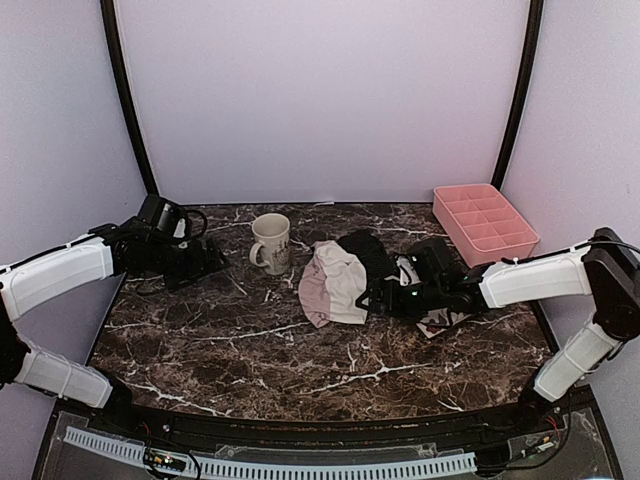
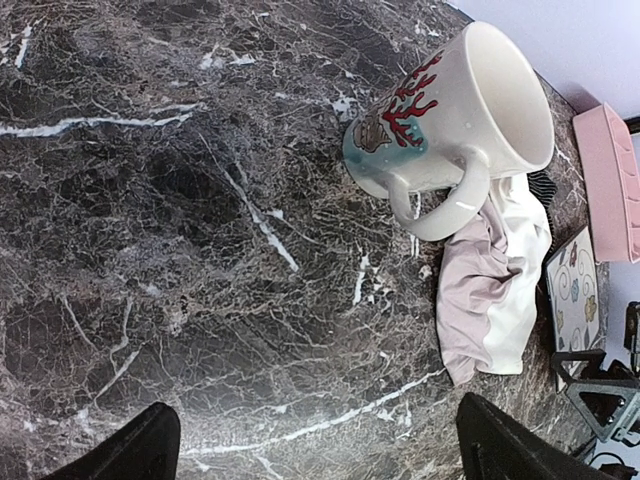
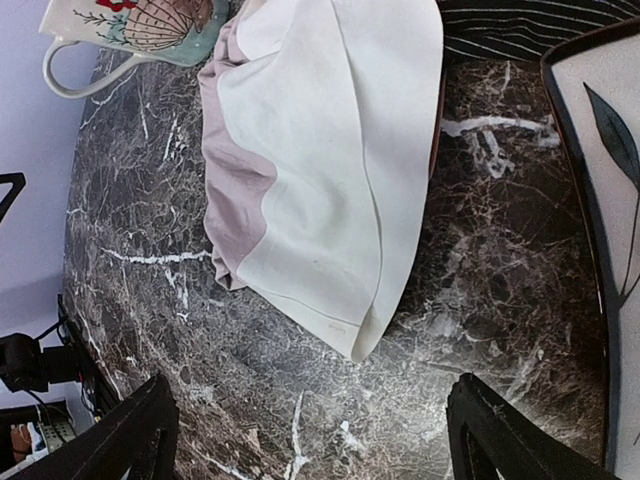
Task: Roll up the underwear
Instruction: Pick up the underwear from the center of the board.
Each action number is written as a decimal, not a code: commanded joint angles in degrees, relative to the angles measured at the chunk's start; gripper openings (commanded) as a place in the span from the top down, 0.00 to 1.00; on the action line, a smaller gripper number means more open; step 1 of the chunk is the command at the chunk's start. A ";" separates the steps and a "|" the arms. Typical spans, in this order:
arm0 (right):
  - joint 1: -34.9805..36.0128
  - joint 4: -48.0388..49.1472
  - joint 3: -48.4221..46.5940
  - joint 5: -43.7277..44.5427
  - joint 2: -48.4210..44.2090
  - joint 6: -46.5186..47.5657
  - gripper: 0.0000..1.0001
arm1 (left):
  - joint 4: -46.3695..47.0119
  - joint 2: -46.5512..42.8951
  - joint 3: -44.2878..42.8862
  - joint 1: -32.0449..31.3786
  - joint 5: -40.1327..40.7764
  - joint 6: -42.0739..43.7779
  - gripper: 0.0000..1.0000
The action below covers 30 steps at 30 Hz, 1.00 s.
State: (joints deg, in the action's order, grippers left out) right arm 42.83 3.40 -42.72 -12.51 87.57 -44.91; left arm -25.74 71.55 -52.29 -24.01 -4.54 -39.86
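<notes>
From above: left tool (image 1: 207,262) well above the desk (image 1: 250,350), fingers lost against the dark stone, spread impossible to judge here. Just right of it, a mug (image 1: 271,243). Right tool (image 1: 372,298) at the right edge of the pink and white underwear (image 1: 335,285), its fingers equally hard to separate. Behind that tool, black underwear (image 1: 365,248), partly covered by the arm. Under the arm, a plate (image 1: 440,322), only a corner showing. Farther right and back, a pink tray (image 1: 485,222). Dark marble veined with white; plain lilac walls (image 1: 320,100) on three sides.

Left wrist: left tool (image 2: 320,450) spread wide, nothing between the tips, only the tips in frame. Ahead and right, the mug (image 2: 450,120), handle over the bunched pink and white underwear (image 2: 495,280). Plate (image 2: 573,290) and pink tray (image 2: 610,180) cut off at the right edge.

Right wrist: right tool (image 3: 322,435) spread wide, holding nothing. Straight ahead, near the tips but apart, the pink and white underwear (image 3: 320,170). Beyond it, ribbed black underwear (image 3: 530,30), cropped by the top edge. To the right, the plate (image 3: 585,120), mostly out of frame.
</notes>
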 commanded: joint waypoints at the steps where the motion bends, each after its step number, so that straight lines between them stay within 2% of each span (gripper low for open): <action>1: 1.53 2.13 0.08 3.33 2.18 -4.52 0.10 | 0.65 -0.53 -1.67 0.00 0.05 0.99 0.01; 8: 2.21 2.42 -1.37 3.58 7.73 -7.94 0.15 | 1.22 1.01 -3.44 -0.04 0.37 2.14 0.01; 14: 2.39 5.02 -4.49 1.62 13.35 -11.83 0.27 | 1.91 1.88 -3.83 -0.03 0.08 3.65 0.01; 20: 3.13 6.60 -7.87 0.65 17.35 -14.16 0.54 | 3.78 2.15 -3.19 -0.01 -0.79 4.57 0.01; 22: 3.09 7.33 -8.19 -0.20 17.86 -14.65 0.68 | 3.94 1.98 -2.88 0.02 -1.21 4.64 0.01; 25: 3.22 5.92 -9.34 -2.76 17.47 -13.03 0.96 | 3.32 1.05 -2.69 -0.04 -1.30 6.39 0.01; 26: 3.21 4.24 -10.00 -3.68 16.82 -11.51 1.00 | 3.51 0.59 -2.40 -0.01 -1.60 7.46 0.01; 30: 3.57 -7.40 -9.26 -6.02 9.68 -0.16 1.00 | 4.34 -1.03 -1.91 -0.52 -5.23 13.04 0.01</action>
State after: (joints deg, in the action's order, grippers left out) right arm 45.50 5.52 -51.55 -15.16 104.40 -55.24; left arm -22.55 73.34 -54.43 -24.01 -6.22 -33.01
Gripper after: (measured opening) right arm 0.010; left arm 0.991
